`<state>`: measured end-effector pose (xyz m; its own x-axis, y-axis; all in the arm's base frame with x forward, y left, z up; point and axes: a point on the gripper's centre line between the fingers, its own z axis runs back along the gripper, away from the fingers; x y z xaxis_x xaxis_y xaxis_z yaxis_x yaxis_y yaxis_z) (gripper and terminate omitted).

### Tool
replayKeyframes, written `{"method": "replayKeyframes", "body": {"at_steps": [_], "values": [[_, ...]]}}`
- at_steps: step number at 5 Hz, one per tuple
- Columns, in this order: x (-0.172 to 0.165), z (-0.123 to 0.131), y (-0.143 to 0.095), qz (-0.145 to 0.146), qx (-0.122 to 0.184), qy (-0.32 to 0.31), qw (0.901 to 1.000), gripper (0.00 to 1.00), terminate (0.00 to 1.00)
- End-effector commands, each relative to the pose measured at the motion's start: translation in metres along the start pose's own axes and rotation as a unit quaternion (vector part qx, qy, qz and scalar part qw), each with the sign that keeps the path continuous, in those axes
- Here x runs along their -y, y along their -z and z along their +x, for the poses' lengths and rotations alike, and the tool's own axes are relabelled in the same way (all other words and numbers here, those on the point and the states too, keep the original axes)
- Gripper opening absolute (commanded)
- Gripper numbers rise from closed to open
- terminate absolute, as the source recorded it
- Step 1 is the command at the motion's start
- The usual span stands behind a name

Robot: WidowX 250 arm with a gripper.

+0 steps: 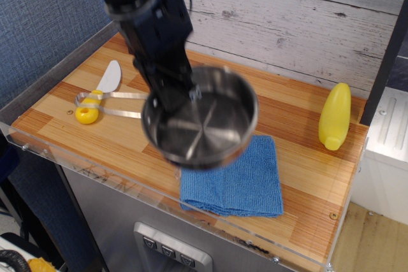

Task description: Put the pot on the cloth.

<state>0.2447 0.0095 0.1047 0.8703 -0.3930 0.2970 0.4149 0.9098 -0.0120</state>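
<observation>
The pot is a shiny steel pan held in the air, blurred by motion, its wire-loop handle pointing left. My black gripper is shut on the pot's left rim and carries it above the table. The blue cloth lies flat on the wooden table near the front edge. The pot hangs over the cloth's upper left part and hides it.
A yellow-handled knife lies at the left, partly under the pot's handle. A yellow bottle lies at the right. The wooden table has a clear plastic front rim; a grey plank wall stands behind.
</observation>
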Motion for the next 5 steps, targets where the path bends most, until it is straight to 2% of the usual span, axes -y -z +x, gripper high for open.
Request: {"method": "replayKeyframes", "body": {"at_steps": [1,2,4,5], "values": [[0.017,-0.009,0.028,0.022,-0.009,0.034,0.9991,0.00,0.00],[0.021,-0.003,0.051,0.033,-0.019,0.037,0.9986,0.00,0.00],[0.025,0.019,0.094,0.030,-0.042,0.032,0.9982,0.00,0.00],[0.025,0.020,0.103,0.030,-0.049,0.032,0.9978,0.00,0.00]]}}
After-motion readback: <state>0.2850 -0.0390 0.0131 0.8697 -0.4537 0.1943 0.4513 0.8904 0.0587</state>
